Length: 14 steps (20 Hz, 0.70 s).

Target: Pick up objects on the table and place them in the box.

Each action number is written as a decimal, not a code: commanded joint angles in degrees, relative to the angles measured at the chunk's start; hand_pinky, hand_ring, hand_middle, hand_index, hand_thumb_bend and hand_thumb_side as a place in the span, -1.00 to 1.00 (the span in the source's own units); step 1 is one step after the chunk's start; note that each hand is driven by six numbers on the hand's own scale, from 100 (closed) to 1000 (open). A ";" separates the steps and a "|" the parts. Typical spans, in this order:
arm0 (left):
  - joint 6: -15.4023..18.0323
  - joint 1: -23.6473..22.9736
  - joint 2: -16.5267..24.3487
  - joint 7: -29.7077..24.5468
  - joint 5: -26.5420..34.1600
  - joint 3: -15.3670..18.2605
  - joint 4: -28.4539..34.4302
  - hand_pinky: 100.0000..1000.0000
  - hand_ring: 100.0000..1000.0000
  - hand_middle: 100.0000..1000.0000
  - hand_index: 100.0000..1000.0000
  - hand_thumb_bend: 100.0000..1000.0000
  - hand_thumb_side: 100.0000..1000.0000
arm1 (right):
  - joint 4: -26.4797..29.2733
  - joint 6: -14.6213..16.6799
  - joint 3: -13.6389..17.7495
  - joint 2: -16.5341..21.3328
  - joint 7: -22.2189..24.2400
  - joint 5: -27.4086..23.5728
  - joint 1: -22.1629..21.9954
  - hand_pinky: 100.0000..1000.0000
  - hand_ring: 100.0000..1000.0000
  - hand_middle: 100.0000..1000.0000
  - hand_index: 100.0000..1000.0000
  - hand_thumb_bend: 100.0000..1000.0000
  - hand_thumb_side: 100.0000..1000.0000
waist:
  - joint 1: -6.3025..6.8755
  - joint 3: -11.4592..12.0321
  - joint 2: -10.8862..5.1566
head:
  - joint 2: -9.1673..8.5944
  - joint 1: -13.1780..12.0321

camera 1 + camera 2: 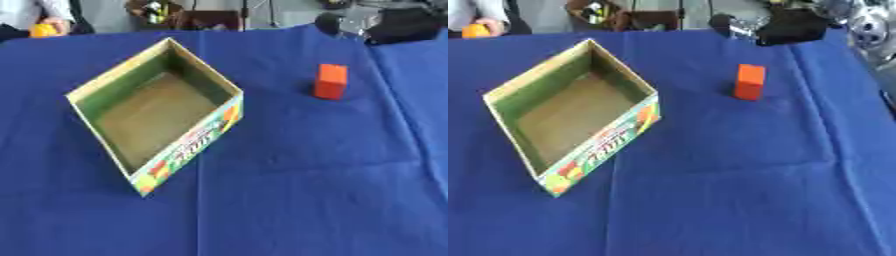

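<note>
Right hand [401, 25], whether open or closed I cannot tell, shows at the desk's [306, 195] far edge, the upright orange block [331, 81] near it toward the box [118, 68].

Blue-clothed table [289, 200], dim clutter along far edge.

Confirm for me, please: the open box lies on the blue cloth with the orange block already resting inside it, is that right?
Not quite. The box is open on the blue cloth, but it holds nothing: the orange block stands upright on the cloth to the box's right, apart from it. The left eye view shows this.
</note>
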State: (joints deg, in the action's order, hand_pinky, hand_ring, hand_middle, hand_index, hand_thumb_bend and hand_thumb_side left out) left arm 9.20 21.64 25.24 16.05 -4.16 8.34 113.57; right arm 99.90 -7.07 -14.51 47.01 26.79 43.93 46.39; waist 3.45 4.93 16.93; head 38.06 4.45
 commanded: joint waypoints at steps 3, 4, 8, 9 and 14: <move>-0.11 0.56 0.82 -0.02 0.36 0.06 1.02 0.23 0.63 0.66 0.93 -0.81 1.00 | -1.26 0.15 0.98 0.33 2.95 -0.99 1.47 0.83 0.86 0.74 0.88 0.32 1.00 | -0.18 0.01 -1.48 | -1.66 -0.53; -0.14 0.56 0.82 0.00 0.37 0.00 1.02 0.23 0.63 0.66 0.93 -0.82 1.00 | -1.26 0.06 1.09 0.34 3.45 -1.28 1.45 0.84 0.87 0.76 0.89 0.32 1.00 | -0.18 0.01 -1.47 | -1.77 -0.63; -0.27 0.58 0.79 0.17 0.35 -0.13 1.02 0.23 0.63 0.65 0.92 -0.86 1.00 | -1.67 -0.74 1.50 0.35 6.64 -3.74 1.26 0.89 0.95 0.82 0.96 0.33 0.84 | -0.19 0.08 -1.38 | -1.46 -0.46; -0.18 0.59 0.77 0.12 0.42 -0.23 1.02 0.24 0.64 0.66 0.93 -0.90 1.00 | -1.73 -0.97 1.61 0.40 7.56 -4.17 1.23 0.91 0.97 0.84 0.97 0.32 0.82 | -0.18 0.07 -1.35 | -1.33 -0.41; 0.36 0.60 0.73 -0.55 1.10 -0.37 1.02 0.21 0.64 0.69 0.93 -0.94 1.00 | -2.08 -1.69 2.11 0.53 10.95 -5.95 1.01 0.91 1.00 0.87 1.00 0.20 0.48 | -0.13 0.09 -1.27 | -0.95 -0.17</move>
State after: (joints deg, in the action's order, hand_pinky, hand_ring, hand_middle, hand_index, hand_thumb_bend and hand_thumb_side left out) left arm 9.46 21.65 25.13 15.77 -3.29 7.96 113.57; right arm 97.67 -8.64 -13.41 46.30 36.98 38.86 46.65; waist 3.43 4.94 16.81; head 37.15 4.20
